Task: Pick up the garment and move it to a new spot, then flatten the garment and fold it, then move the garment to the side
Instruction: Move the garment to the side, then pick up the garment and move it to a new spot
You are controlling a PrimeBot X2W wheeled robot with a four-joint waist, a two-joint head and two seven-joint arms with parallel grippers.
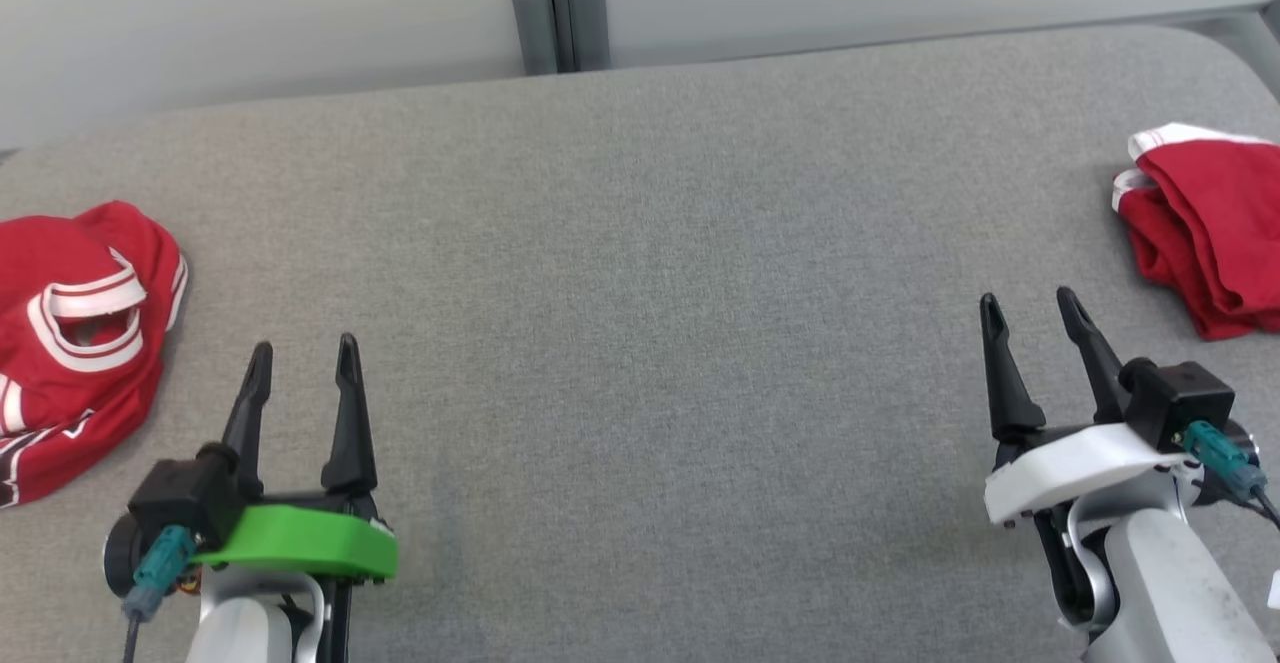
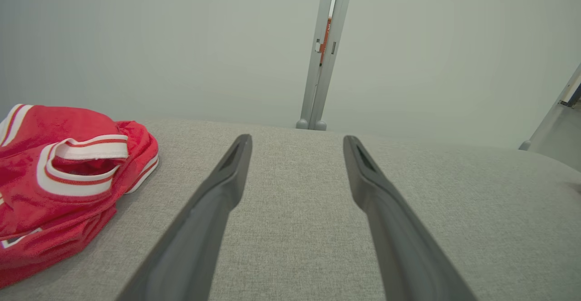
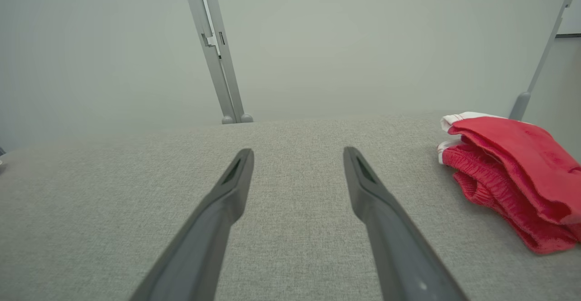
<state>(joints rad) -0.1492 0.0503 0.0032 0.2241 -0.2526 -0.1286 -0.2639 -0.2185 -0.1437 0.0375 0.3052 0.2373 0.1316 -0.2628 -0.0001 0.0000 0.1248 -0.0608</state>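
- Your left gripper (image 1: 305, 345) stands wide and empty beside the crumpled red garment (image 1: 70, 383).
- Your right gripper (image 1: 1028, 297), equally wide, holds nothing near the folded red garment (image 1: 1215, 233).

A red garment (image 1: 75, 343) with white bands edged in red lay crumpled in a loose heap at the left edge of the grey counter (image 1: 640, 273). One banded opening faced up, and part of the cloth ran out of the head view. A second red garment (image 1: 1215, 233), folded into a layered bundle with a white edge at its far end, lay at the far right, well apart from the first.
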